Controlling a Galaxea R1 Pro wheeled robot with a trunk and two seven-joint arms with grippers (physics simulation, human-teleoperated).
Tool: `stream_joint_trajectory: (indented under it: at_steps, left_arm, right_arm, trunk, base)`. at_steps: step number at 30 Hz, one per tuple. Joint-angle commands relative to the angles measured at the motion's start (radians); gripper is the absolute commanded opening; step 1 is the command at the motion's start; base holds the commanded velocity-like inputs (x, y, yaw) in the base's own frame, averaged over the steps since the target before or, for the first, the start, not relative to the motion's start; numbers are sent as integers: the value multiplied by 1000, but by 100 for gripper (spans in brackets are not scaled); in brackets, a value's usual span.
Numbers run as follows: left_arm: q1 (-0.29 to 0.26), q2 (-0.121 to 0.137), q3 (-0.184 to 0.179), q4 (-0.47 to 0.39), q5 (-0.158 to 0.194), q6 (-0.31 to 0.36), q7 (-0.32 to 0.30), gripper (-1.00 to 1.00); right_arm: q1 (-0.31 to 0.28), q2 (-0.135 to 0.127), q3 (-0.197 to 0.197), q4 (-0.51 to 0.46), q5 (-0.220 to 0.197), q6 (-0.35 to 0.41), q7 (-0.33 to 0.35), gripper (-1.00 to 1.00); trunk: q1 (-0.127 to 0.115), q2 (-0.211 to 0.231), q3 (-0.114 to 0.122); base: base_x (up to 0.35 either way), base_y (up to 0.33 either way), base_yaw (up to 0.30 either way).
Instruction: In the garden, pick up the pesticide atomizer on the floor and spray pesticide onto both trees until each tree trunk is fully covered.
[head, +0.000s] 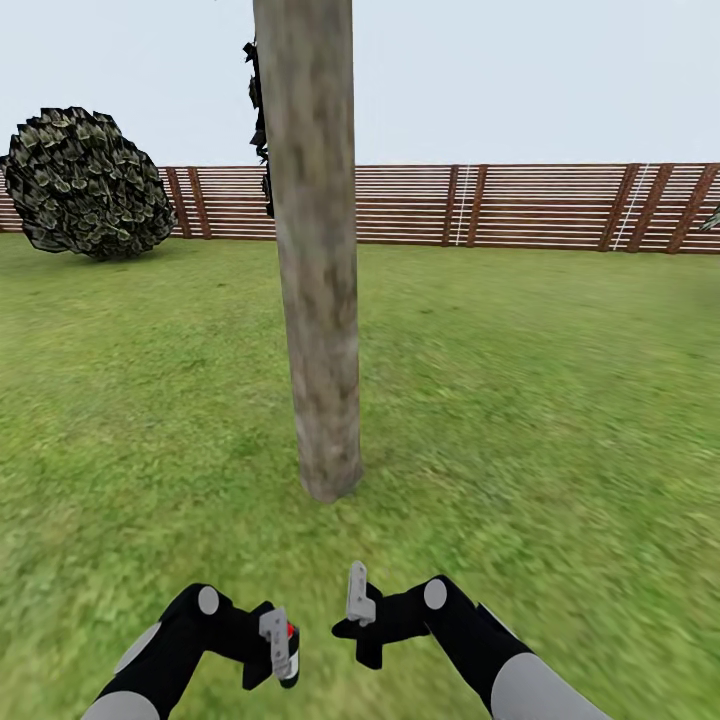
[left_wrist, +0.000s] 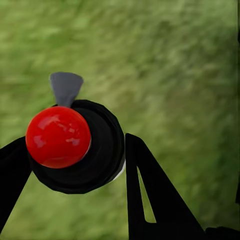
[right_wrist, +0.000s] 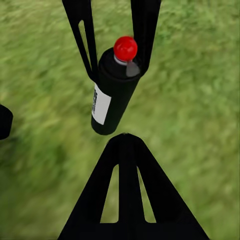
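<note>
1. Clearly, the pesticide atomizer (right_wrist: 112, 92) is showing as a short black cylinder with a round glossy red cap (left_wrist: 58, 136) on top and a small grey nozzle tab (left_wrist: 65, 88) jutting out beside the cap.
2. A white label (right_wrist: 101, 104) is running down the side of the can; dark marks are sitting along its edge, but they are too small and blurred to read, and no brand is legible.
3. The left gripper (head: 281, 650) is holding the atomizer, its jaws clenching the black body from both sides, as the right wrist view shows with two dark fingers (right_wrist: 85, 35) pressing against the can just below the cap.
4. In the head view the can is hanging low in front of the robot, above the lawn (head: 540, 400), with only its red cap and a bit of black body peeking out beside the left gripper's grey finger plate.
5. The right gripper (head: 357, 600) is hovering near the left one, apart from the can and holding nothing; whether its jaws are spread or closed I cannot tell.
6. Ahead of both arms, a thick tree trunk (head: 318, 300) of mottled beige-grey bark is rising from the grass, leaning slightly; no white specks are standing out on its bark.
7. Farther back, a brown slatted fence (head: 520, 205) is closing off the garden, and a rounded dark-leaved shrub (head: 85, 182) is sitting at the left in front of it.
</note>
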Motion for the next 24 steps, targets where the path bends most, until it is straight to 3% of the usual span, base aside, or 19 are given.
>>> stream_joint_trajectory:
  at_steps: [1,11,13,15,24]
  left_arm:
    - [0,-1,2,0,-6,-13,-4,-100]
    - [0,-2,-2,2,-5,-64,-21,-100]
    - [-1,-1,-36,2,-1,-65,-47,-100]
    - [-2,-2,-47,2,2,-65,-53,-100]
    - [-3,-9,-53,2,6,-63,-56,-100]
  right_arm:
    - [-1,0,-1,-1,10,-6,0,-100]
    - [-1,-1,-2,-7,10,-6,0,-100]
    - [-1,-1,-2,-7,10,-6,0,-100]
    - [-1,-1,-2,-7,10,-6,0,-100]
    - [-1,-2,-4,-7,10,-6,0,-100]
  trunk:
    - [0,0,-1]
    - [0,0,-1]
    - [0,0,-1]
    - [0,0,-1]
    - [0,0,-1]
  base:
    - [0,0,0]
    - [0,0,0]
    - [0,0,0]
    - [0,0,0]
    - [0,0,0]
